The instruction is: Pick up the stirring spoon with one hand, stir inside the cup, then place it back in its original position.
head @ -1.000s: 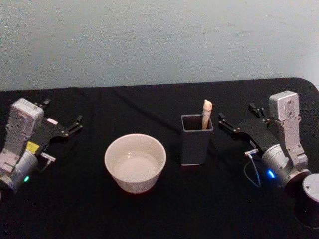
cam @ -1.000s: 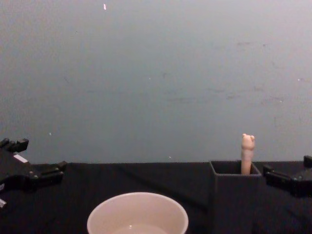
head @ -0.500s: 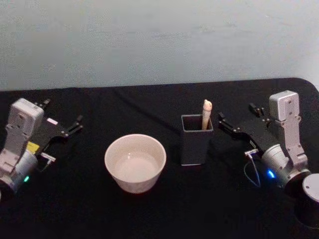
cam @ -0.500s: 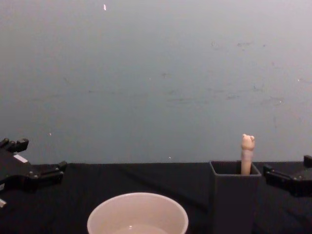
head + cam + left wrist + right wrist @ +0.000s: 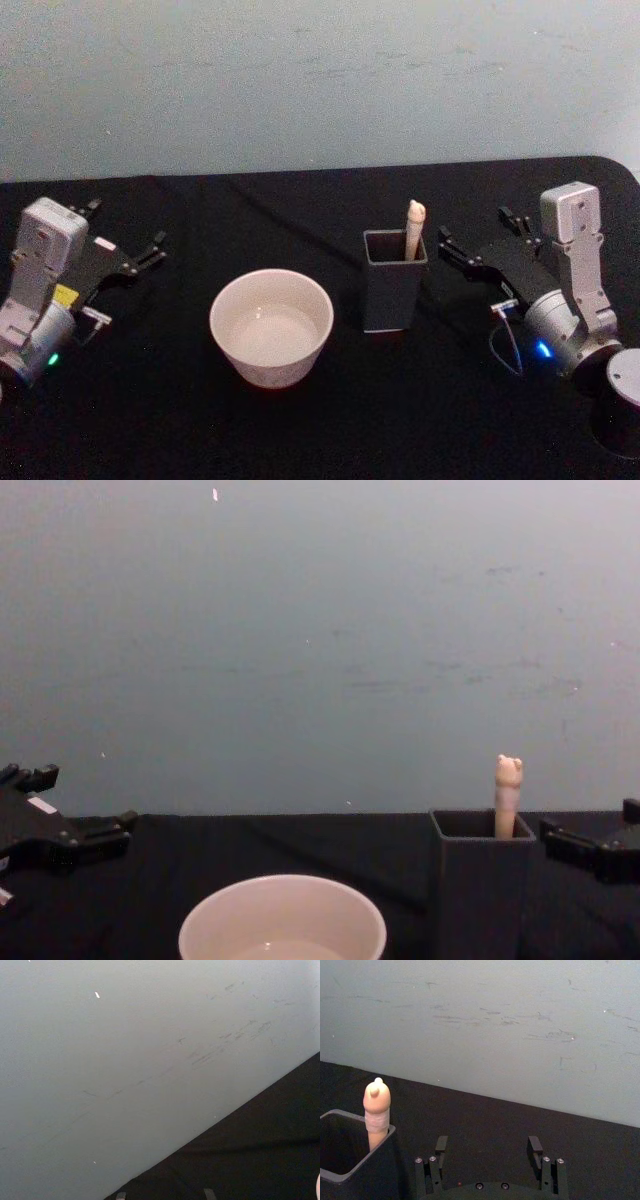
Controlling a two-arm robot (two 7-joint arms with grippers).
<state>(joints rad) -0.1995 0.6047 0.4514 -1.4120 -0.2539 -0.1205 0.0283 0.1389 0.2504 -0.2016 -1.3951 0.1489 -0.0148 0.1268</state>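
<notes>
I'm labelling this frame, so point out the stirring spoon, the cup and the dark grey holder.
stirring spoon (image 5: 414,212), head view, on its bear-head knob.
cup (image 5: 231,341), head view, on its outer wall.
dark grey holder (image 5: 389,295), head view, on its front wall.

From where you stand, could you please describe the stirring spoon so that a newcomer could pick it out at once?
On the black table, find the dark grey square holder just right of the wide cream-white cup. The stirring spoon stands inside it, against its far right corner. It is the only slim pale beige stick here, topped with a tiny bear-head knob.
</notes>
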